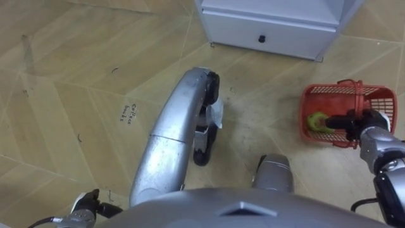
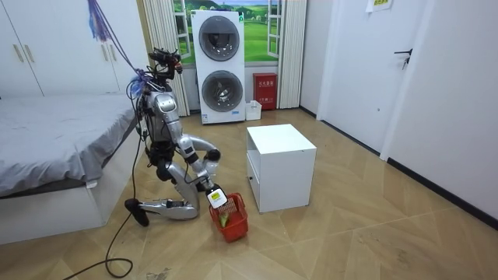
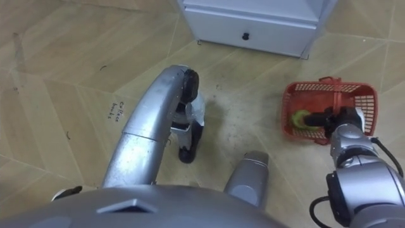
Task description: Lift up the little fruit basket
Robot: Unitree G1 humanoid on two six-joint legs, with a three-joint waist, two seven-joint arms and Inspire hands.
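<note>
A red plastic fruit basket point(image 1: 380, 101) rests on the wooden floor to my right, with a green fruit point(image 1: 316, 120) inside it. My right hand point(image 1: 362, 122) reaches over the basket, and its dark fingers are curled round the red handle point(image 1: 352, 85) that arches across it. In the room view I kneel on the floor between a bed and a white cabinet, with my right hand point(image 2: 214, 197) down at the basket point(image 2: 232, 221). My left hand point(image 1: 85, 204) hangs low at the lower left.
A white cabinet point(image 1: 272, 25) with a small dark knob stands just ahead, close to the basket. A bed point(image 2: 54, 148) is behind me, and stacked washing machines point(image 2: 224, 66) line the far wall. Open wooden floor point(image 1: 76, 95) lies to my left.
</note>
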